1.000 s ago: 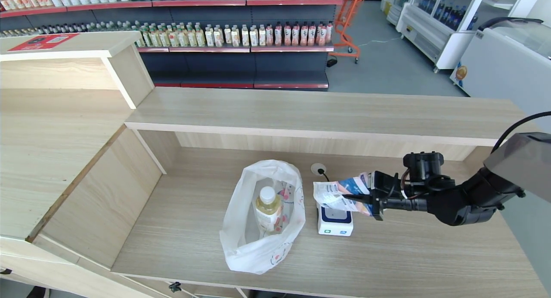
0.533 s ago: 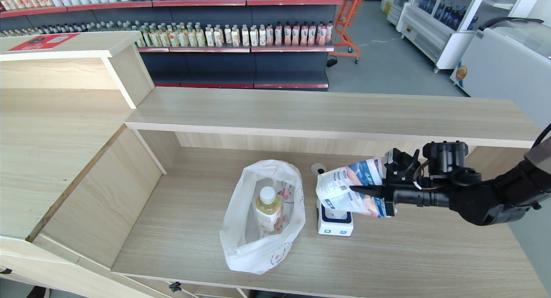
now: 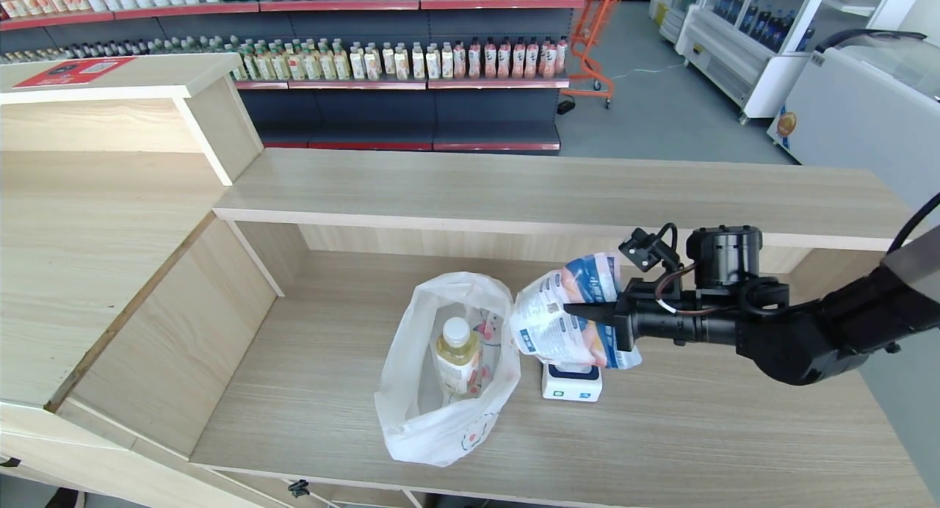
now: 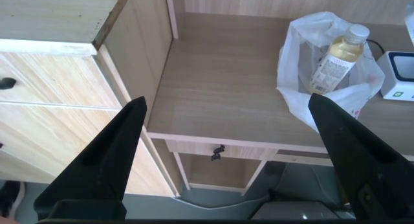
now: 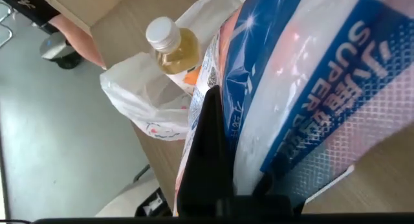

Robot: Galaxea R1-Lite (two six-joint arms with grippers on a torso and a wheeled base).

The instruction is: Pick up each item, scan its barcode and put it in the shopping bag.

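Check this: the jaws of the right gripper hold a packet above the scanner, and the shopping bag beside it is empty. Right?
No, the shopping bag is not empty: the head view shows a bottle standing in it. The jaws of the right gripper do hold the packet above the scanner.

right arm stretched level toward the left, right hand (image 3: 587, 311) clamped tight; left hand (image 4: 226, 101) spread wide
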